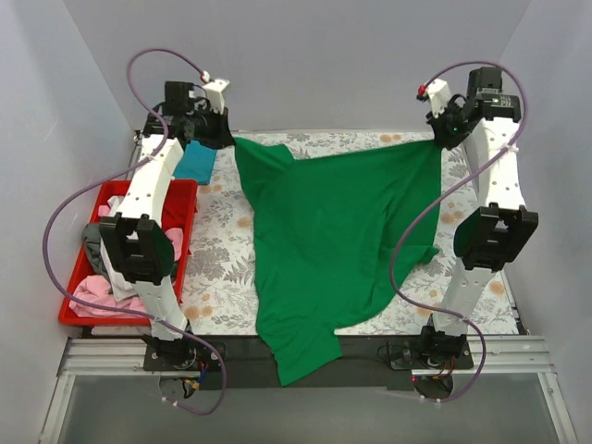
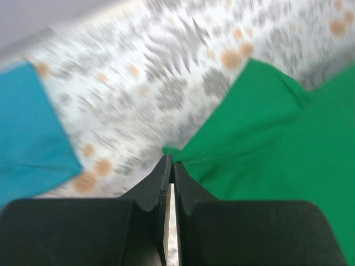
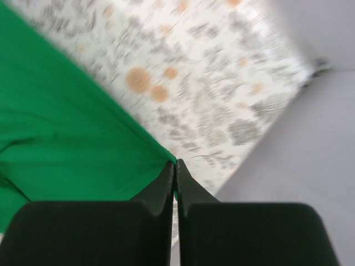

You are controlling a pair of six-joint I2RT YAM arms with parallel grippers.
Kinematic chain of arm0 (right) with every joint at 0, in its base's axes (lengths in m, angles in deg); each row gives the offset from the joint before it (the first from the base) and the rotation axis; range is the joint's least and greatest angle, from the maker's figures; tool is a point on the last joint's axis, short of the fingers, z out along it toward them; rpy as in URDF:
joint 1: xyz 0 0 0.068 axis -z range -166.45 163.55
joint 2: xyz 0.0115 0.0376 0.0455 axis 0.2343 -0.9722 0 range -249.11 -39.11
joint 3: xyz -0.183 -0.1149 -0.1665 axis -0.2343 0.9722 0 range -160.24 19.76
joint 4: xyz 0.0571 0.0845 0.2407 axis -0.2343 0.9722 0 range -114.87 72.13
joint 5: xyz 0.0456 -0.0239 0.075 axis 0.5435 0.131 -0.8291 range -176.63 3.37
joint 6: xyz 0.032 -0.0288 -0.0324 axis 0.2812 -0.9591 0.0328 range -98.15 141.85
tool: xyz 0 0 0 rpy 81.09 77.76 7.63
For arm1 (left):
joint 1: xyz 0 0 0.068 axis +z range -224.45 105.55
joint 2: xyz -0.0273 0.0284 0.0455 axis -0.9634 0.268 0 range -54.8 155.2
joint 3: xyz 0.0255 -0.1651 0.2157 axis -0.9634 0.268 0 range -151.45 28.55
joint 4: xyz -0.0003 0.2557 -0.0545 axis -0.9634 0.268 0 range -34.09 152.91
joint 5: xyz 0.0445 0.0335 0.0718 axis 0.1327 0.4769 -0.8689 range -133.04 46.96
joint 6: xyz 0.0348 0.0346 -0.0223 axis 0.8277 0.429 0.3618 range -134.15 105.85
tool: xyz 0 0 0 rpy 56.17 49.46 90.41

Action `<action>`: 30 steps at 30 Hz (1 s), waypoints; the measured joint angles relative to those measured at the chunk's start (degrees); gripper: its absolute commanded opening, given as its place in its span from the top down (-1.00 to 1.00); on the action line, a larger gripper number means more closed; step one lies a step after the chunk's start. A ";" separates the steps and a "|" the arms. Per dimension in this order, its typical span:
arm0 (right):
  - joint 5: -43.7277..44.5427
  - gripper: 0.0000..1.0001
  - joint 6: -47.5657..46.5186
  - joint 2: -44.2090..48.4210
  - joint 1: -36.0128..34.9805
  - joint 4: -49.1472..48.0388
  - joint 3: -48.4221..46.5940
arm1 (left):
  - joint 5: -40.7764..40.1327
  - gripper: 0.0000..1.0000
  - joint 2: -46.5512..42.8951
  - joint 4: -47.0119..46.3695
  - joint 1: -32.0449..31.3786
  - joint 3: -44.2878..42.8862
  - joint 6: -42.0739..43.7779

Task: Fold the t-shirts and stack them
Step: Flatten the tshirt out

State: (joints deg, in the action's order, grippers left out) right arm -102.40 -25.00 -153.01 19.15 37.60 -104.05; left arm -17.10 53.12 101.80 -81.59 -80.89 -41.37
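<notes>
From above, the green t-shirt spreads over the table cloth, hem hanging past the 6 o'clock edge, far corners raised at 11 and 1 o'clock; a teal t-shirt lies at 10. The left wrist view shows the left gripper pinched tight on a green corner; the right wrist view shows the right gripper likewise.

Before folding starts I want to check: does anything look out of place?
Yes. The green t-shirt, pinched at its far edge by the left hand and the right hand, lies skewed: its lower end hangs over the near table edge.
</notes>
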 measured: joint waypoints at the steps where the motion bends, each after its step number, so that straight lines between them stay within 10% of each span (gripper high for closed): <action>1: 0.04 0.97 0.15 1.33 0.00 -0.52 -2.64 | -0.22 1.00 -0.20 -0.59 0.83 -1.97 -0.22; 8: 1.55 0.97 2.80 18.69 -0.02 -10.25 -1.77 | -3.37 1.00 -8.76 -8.74 3.72 -6.40 -2.80; 21: 7.85 0.97 5.73 55.43 -0.07 -38.82 17.84 | -6.69 1.00 -52.72 -33.55 3.50 8.13 -3.63; 30: 8.44 0.97 5.60 56.76 -0.07 -44.78 14.29 | -10.73 1.00 -52.43 -35.41 3.56 3.61 -0.44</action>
State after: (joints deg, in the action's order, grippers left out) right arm -93.97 -19.40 -96.25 19.09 -7.18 -89.75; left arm -27.83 0.69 66.39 -78.03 -77.29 -41.81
